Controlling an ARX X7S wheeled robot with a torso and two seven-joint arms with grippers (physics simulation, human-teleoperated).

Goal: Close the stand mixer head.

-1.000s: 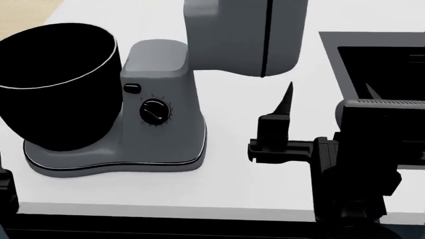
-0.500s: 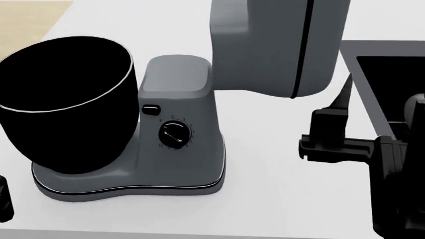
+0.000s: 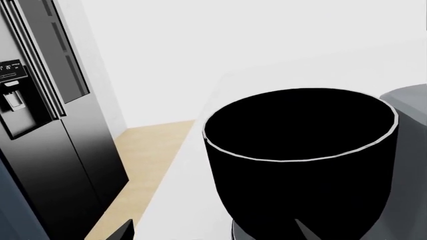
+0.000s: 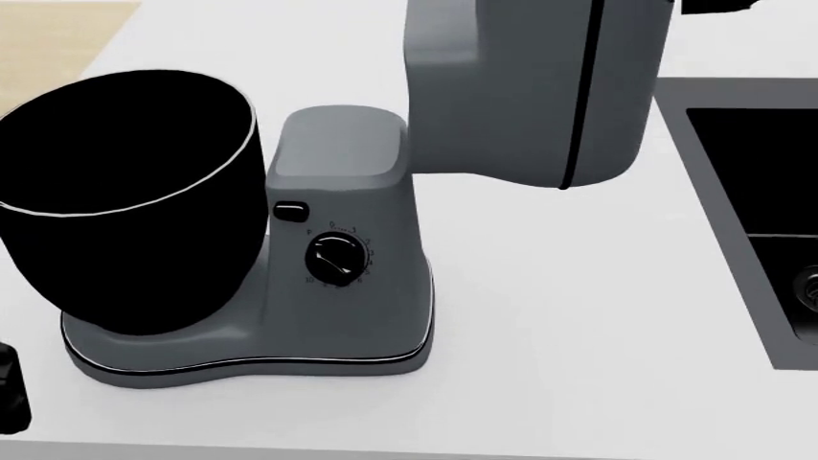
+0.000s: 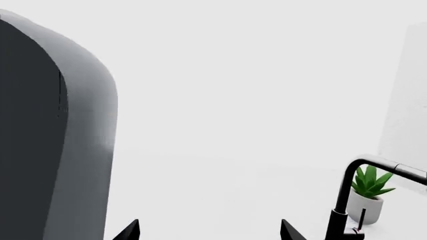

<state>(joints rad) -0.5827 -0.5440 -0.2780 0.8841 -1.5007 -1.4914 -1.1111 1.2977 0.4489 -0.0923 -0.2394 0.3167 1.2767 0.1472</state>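
White counter (image 4: 576,316); rounded matte grey stand mixer head (image 4: 531,86) raised

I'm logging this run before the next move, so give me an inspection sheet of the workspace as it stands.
Surface: white countertop, bare beside the mixer.
Job's things: stand mixer head tilted up, open, above the grey column; black mixing bowl sits on the base.
Clutter: small potted plant by the black faucet.
Grippers: left gripper open, fingertips just showing, facing the bowl; right gripper open, beside the mixer head, touching nothing.
Cables: nothing seen.
Surroundings: sink right of the mixer; black refrigerator; wood floor.
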